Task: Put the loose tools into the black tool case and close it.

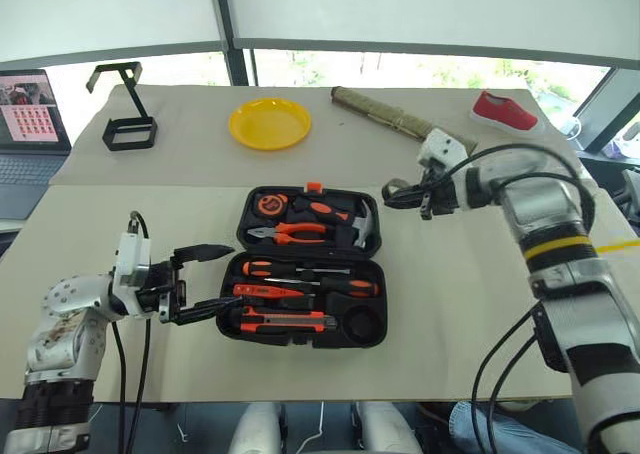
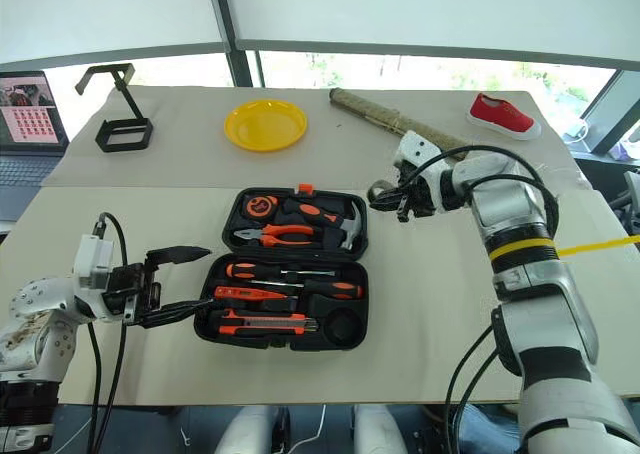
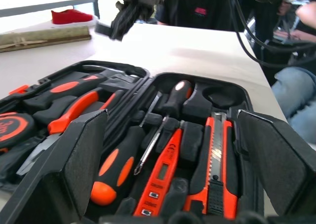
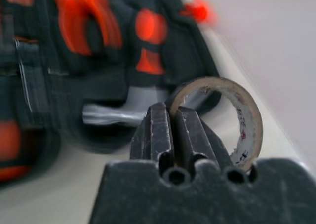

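I see the black tool case (image 1: 310, 266) lying open flat near the middle of the tabletop (image 1: 450, 324), toward its near edge, lid half on the far side with the small orange latch (image 1: 314, 186) at its far rim.

Near half of the case holds two orange-and-black screwdrivers (image 1: 310, 270), the slim orange voltage tester and the utility knife (image 1: 285, 321), each in a moulded slot. The round recess (image 1: 362, 324) at the near right corner of the case looks vacant.

Lid half carries the pliers (image 1: 290, 233) and the hammer (image 1: 360, 226).

My left tool (image 1: 205, 281) sits low just off the left edge of the case, fingers spread wide, nothing between them. From the left wrist view its two pads (image 3: 79, 169) frame the open case.

My right tool (image 1: 395, 196) hangs just beyond the right far corner of the case, above the tabletop. Its fingers are pressed together on the wall of the pale round roll (image 4: 232, 120); one finger passes through the roll's hole, and the roll hangs off the tip.

Far side of the tabletop: a yellow plate (image 1: 270, 123), a black wire-frame stand (image 1: 128, 124) at the far left, a rolled mat (image 1: 395, 116) and a red shoe (image 1: 505, 112) toward the far right corner.
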`<state>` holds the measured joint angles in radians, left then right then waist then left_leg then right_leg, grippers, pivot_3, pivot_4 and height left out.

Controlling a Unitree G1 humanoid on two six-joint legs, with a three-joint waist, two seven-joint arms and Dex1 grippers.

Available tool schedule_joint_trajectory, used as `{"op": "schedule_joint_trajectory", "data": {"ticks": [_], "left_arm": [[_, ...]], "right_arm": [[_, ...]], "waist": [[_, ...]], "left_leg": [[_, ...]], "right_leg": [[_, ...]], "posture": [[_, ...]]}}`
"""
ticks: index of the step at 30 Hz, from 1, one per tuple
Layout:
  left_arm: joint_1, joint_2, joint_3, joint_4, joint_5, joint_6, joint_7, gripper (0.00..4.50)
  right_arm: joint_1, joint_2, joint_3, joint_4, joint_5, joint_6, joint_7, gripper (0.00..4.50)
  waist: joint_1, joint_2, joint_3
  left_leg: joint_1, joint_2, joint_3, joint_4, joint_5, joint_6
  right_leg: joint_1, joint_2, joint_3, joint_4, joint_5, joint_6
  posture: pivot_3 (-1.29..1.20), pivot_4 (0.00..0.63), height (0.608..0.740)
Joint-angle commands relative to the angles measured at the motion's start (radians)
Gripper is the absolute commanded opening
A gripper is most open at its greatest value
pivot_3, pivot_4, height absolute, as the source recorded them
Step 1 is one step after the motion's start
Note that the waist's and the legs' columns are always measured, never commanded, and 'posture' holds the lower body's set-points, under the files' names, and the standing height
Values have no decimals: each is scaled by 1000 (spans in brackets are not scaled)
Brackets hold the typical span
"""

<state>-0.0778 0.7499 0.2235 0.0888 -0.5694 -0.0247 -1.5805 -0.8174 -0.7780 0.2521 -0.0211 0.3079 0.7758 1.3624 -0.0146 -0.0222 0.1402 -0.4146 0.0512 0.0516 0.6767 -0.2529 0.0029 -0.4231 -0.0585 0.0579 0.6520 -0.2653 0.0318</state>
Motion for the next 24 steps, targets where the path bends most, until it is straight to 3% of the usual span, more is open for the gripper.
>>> {"op": "schedule_joint_trajectory", "data": {"ticks": [1, 5, 11, 15, 24], "left_arm": [[19, 30, 2, -1, -17, -35, -34, 4500], [62, 30, -8, -42, -35, -29, -34, 4500], [93, 18, -5, -73, -38, -12, -19, 4500], [94, 18, -6, -82, -37, -3, -11, 4500], [101, 23, 4, -120, -43, 29, 14, 4500]], "right_arm": [[107, -13, 9, -344, 124, 273, -78, 54], [249, -23, 61, -509, 90, 341, -223, 54], [288, -22, 114, -542, 99, 405, -326, 54], [299, -61, 169, -540, 87, 394, -337, 54], [274, -35, 196, -591, 173, 440, -329, 54]], "waist": [[0, 0, 0], [2, -1, -1], [2, -3, -1], [2, -3, -1], [3, -8, -4]], "left_leg": [[0, 0, 0, 0, 0, 0], [-1, -1, 1, 1, 0, 0], [0, -1, 2, 4, 0, -1], [0, -1, 2, 4, 0, -1], [1, -1, 1, 4, 0, -1]], "right_leg": [[0, 0, 0, -1, 0, 0], [1, -1, -1, -3, 0, 0], [2, -1, 0, -2, 1, 1], [2, -1, 0, -2, 1, 1], [3, -1, 0, -3, 1, 1]], "posture": [[0, 150, 740], [0, 150, 740], [0, 150, 740], [0, 150, 740], [0, 150, 740]]}}
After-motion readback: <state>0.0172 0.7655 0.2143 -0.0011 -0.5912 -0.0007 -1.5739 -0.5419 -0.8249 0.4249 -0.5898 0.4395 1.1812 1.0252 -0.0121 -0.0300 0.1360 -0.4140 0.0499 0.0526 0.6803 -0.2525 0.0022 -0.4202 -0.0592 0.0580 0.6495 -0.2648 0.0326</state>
